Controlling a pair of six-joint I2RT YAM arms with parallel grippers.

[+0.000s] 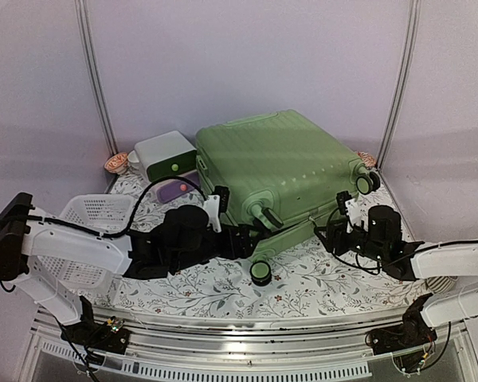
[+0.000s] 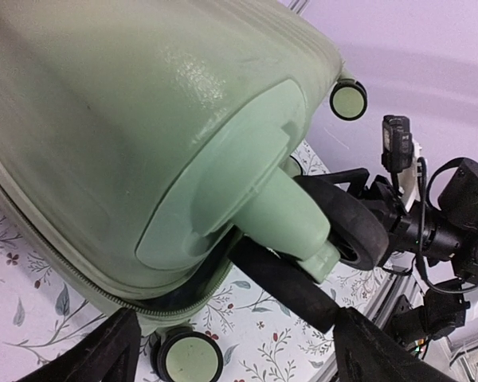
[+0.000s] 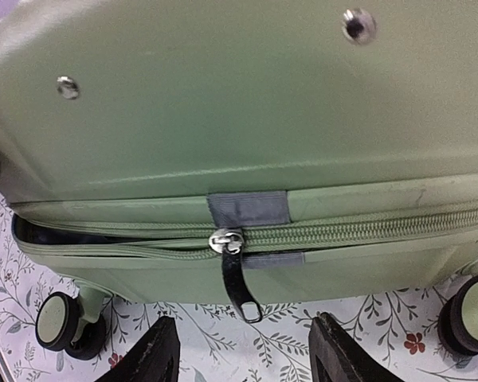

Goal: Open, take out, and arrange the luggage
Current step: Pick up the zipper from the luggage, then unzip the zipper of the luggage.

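**Suitcase flat on table, zipper partly undone**

The green suitcase is lying flat toward the back of the flowered table, with its zipper gaping near one corner. The right gripper is hovering half-open just below the dangling zipper pull, not touching it. The left gripper is standing wide apart at a wheeled corner.

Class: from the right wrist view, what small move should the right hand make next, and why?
Probably ease forward and pinch the black pull tab. It hangs just ahead of the right hand, whose fingers stand apart, and the luggage is unzipped on one side of the slider but shut on the other.
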